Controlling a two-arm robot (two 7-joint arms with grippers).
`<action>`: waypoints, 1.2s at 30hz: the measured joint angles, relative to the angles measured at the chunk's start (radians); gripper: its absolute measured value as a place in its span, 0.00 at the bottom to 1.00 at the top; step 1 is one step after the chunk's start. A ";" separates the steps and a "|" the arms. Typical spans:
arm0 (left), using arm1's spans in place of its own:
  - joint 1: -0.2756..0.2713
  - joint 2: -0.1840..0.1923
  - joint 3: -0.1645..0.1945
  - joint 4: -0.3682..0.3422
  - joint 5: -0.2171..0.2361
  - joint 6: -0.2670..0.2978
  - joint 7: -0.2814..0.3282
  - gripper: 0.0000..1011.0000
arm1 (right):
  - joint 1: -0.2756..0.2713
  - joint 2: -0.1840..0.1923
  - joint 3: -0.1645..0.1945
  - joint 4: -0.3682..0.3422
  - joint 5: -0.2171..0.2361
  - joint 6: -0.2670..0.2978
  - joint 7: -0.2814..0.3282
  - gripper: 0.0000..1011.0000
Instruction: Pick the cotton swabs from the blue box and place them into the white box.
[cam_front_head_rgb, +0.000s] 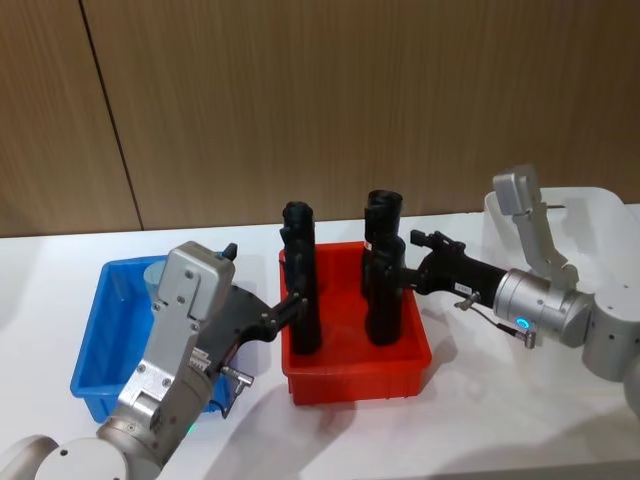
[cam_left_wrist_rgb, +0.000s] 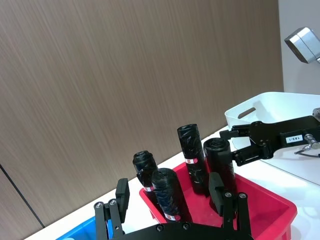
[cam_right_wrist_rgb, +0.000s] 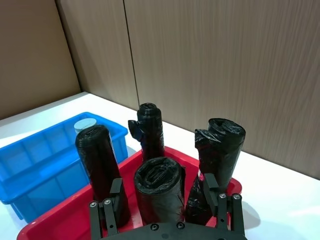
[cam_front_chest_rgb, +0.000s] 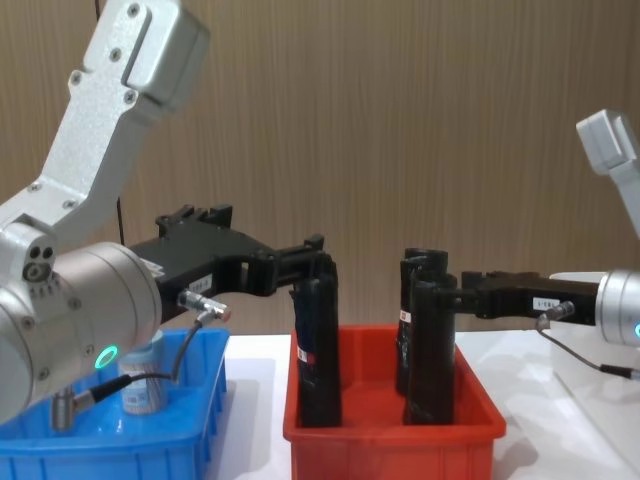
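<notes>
Nearest the robot, the left arm reached forward over the near right corner of the bright blue open-topped plastic bin (cam_front_head_rgb: 105, 340), its black left gripper (cam_front_head_rgb: 296, 303) at the left wall of the red rectangular plastic bin (cam_front_head_rgb: 355, 370), beside the near-left tall black wrapped roll (cam_front_head_rgb: 304, 300). In the left wrist view the fingers (cam_left_wrist_rgb: 122, 192) stood spread apart with nothing held between them. The red bin sat on the white table (cam_front_head_rgb: 450, 420) just right of the blue bin, with four black rolls standing upright in it. The right gripper (cam_front_head_rgb: 408, 268) came in from the right at the near-right black roll (cam_front_head_rgb: 385, 295); the right wrist view showed its fingers (cam_right_wrist_rgb: 115, 192) spread either side of that roll's top (cam_right_wrist_rgb: 159, 175), and contact with the roll could not be told. In the blue bin, toward its far right part, stood the cotton swabs (cam_front_head_rgb: 155, 272), a small clear cylindrical jar with a pale grey-blue lid, upright and partly hidden behind the left arm; the chest view showed the jar (cam_front_chest_rgb: 143, 385) on the bin floor, apart from both grippers. Farther right, the translucent white plastic bin with rounded corners (cam_front_head_rgb: 600, 215) stood behind the right arm, its handle cut-out visible in the left wrist view (cam_left_wrist_rgb: 245, 113).
</notes>
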 joint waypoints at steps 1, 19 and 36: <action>0.000 0.000 0.000 0.000 0.000 0.000 0.000 0.99 | 0.006 -0.002 -0.001 0.012 0.000 -0.005 0.000 0.99; 0.000 0.000 0.000 0.000 0.000 0.000 0.000 0.99 | 0.103 -0.040 -0.019 0.199 -0.007 -0.078 0.019 0.85; 0.000 0.000 0.000 0.000 0.000 0.000 0.000 0.99 | 0.167 -0.066 -0.020 0.329 -0.010 -0.136 0.034 0.46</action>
